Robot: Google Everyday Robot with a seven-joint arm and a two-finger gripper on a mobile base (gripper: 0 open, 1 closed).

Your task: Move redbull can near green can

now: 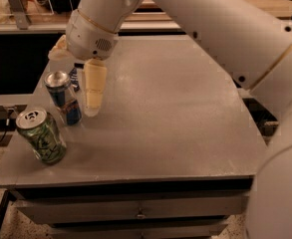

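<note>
The gripper hangs low over the 9 o'clock side of the grey table, with its cream fingers spread apart and holding nothing. The redbull can stands upright on the table, just beside the nearer finger at its 9 o'clock. The green can stands at 7 o'clock from the redbull can, near it but not touching.

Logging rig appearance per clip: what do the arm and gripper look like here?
The arm is smooth white, in fat rounded segments with thin gold rings at the joints and dark dots. The gripper, over the table by the redbull can, has a white wrist with a speckled grille and cream tapered jaws.
</note>
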